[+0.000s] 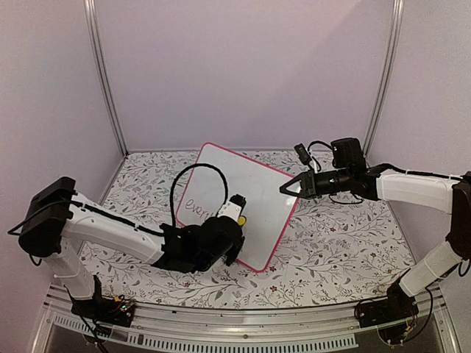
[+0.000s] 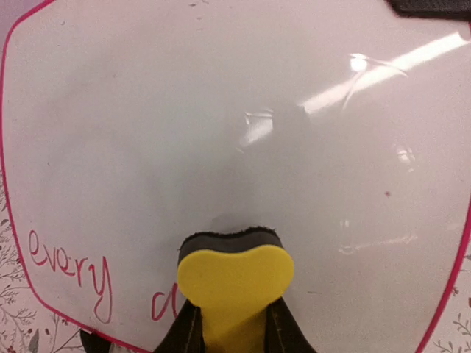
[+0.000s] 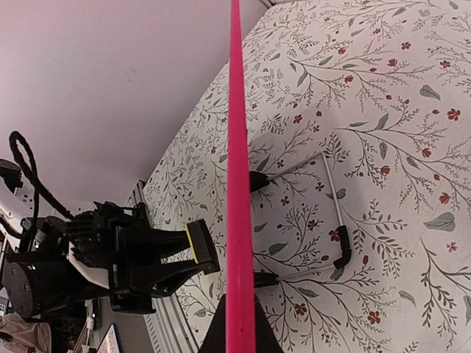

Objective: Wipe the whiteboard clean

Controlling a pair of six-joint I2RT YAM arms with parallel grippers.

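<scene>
The whiteboard (image 1: 257, 187) is propped tilted on its wire feet (image 3: 335, 209) at the middle of the tabletop (image 1: 346, 250). Its right edge is pinched between the closed fingers of the right end effector (image 1: 288, 188), evidently so that the board is steadied against pressure. A yellow eraser (image 2: 235, 273) is clamped in the left end effector (image 2: 235, 327) and set against the board's near left part, just right of the red writing (image 2: 70, 268) (not yet wiped).
</scene>
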